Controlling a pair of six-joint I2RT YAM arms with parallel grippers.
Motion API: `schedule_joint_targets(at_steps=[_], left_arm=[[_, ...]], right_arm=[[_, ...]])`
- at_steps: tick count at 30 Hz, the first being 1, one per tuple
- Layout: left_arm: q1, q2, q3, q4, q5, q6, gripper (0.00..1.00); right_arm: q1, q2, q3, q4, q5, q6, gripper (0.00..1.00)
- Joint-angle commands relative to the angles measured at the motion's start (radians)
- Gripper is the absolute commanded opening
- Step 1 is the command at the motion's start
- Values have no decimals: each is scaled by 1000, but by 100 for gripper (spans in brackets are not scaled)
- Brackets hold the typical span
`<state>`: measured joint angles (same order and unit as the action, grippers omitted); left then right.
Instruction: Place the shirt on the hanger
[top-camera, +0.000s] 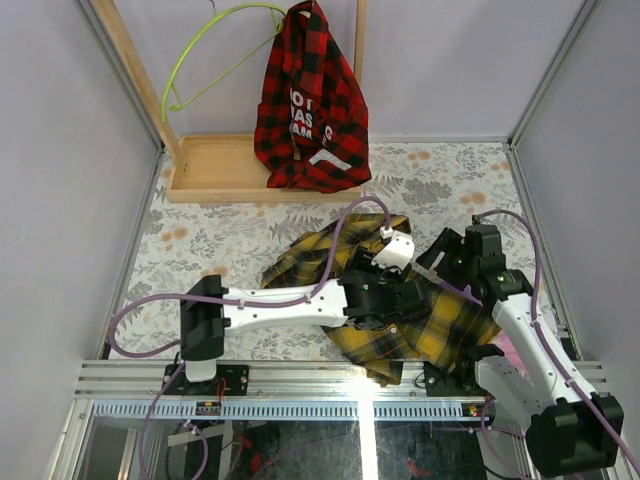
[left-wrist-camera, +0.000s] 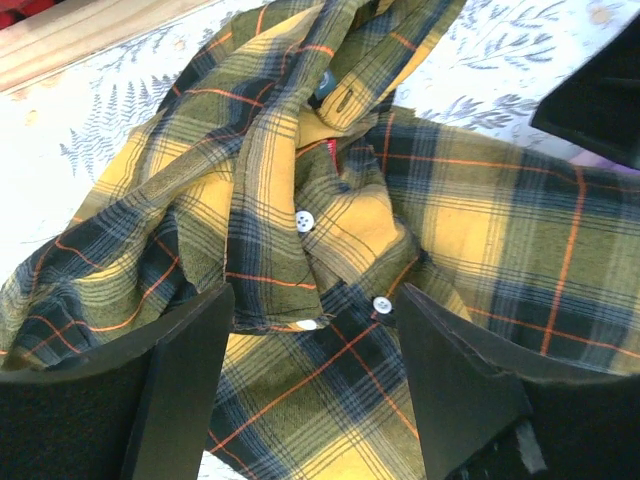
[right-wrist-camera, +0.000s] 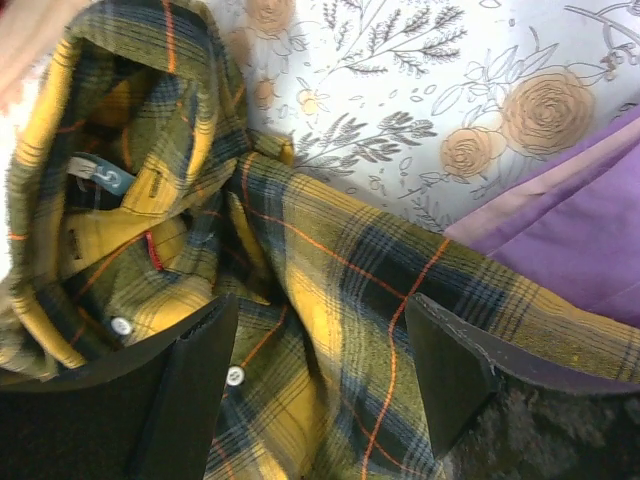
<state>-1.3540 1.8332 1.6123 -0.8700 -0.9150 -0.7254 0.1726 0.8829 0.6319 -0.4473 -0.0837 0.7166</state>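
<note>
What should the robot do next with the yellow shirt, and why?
Probably close the left fingers on the shirt near its collar: they stand open astride the crumpled cloth, and the hanger hangs far off on the rack.

Pale lilac walls (top-camera: 60, 200), floral-print tabletop (top-camera: 190, 250), wooden rack frame (top-camera: 215, 170) at back; aluminium rail (top-camera: 300, 378) in front

Obstacles: left arm (top-camera: 280, 302) and right arm (top-camera: 525, 325) meet over crumpled shirt (top-camera: 450, 330); wooden rack (top-camera: 215, 165) and red shirt (top-camera: 312, 100) at rear. Passage: bare table (top-camera: 190, 250) at left, apparently open.
</note>
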Motion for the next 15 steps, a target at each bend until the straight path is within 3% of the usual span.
schedule_joint_targets(at_steps=[1,9,15], left_arm=[[5,45,26,-116,-81,-83,64],[37,120,12,-40,-41,-29,56],[134,153,-22,-74,-40,-31,39]], right_arm=[[-54,-52,-30,89,-158,47,74],[-71,-150,-142,139,-222,117,72],[-71,-174,-177,148,-269,141,71]])
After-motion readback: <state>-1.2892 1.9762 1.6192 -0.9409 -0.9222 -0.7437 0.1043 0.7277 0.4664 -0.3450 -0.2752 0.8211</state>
